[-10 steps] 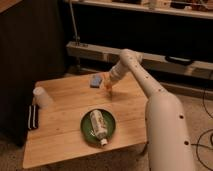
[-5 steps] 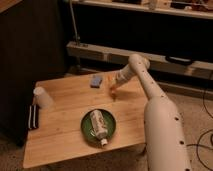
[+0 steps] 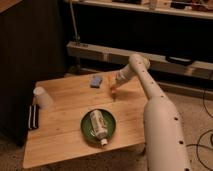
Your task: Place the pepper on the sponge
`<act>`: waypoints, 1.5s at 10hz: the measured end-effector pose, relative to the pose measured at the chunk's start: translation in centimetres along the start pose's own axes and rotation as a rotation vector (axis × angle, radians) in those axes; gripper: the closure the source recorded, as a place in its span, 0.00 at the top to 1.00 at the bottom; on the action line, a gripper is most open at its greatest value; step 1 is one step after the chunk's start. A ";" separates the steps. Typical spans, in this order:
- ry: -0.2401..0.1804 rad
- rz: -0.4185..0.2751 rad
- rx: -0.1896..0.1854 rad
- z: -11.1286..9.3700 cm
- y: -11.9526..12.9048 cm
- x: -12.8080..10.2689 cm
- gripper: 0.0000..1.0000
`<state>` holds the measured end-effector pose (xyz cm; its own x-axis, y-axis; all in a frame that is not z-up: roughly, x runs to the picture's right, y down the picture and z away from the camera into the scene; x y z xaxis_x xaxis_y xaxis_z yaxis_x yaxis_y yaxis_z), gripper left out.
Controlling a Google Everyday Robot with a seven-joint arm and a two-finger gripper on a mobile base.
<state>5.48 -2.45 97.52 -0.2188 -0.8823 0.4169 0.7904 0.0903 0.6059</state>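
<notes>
Over the far middle of the tabletop (image 3: pixel 60 142), found the claw (image 3: pixel 116 85) pointed down at the end of the white arm (image 3: pixel 150 100) reaching in from 4 o'clock. Saw the pepper (image 3: pixel 114 91) as a small orange-red fleck right at the claw's tip, touching it. Could not tell whether clenched on the pepper or released around it, nor whether the pepper was lifted clear of the wood or resting on it.

Found the sponge (image 3: pixel 96 80), light blue, near but apart, between 9 and 10 o'clock from the claw, lying flat with nothing on top. Judged the pepper therefore not on the sponge. Judged the step in hand as either grasping the pepper or carrying it, without settling which. Needed next: a sure hold on the slim pepper, a short carry toward the sponge, a stop squarely above the block, and a low release to guard against rolling off so small and soft a pad.

Farther out, noted at 7 o'clock a green plate (image 3: pixel 84 131) bearing a white bottle (image 3: pixel 98 124) laid on its side. Noted at 9 o'clock a white cup (image 3: pixel 42 97), and at 8 o'clock a black-and-white striped flat item (image 3: pixel 33 116) by the left edge. Made out a label on the bottle, yet read no brand or word there, nor any writing elsewhere.
</notes>
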 end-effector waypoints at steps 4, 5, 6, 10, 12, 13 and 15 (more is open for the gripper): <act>0.163 -0.064 0.005 0.8 -4.8 4.1 0.00; 0.257 -0.075 0.005 0.5 -5.3 4.8 0.00; 0.323 -0.076 0.006 0.2 -5.2 4.9 0.00; 0.217 -0.069 0.016 1.9 -7.1 7.0 0.00; 0.119 -0.072 0.044 2.7 -8.3 7.8 0.00; 0.098 -0.067 0.053 2.9 -8.5 7.9 0.00; 0.072 -0.059 0.060 3.3 -8.5 7.9 0.00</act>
<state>-4.85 -8.68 97.88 -0.2209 -0.9175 0.3307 0.7413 0.0624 0.6682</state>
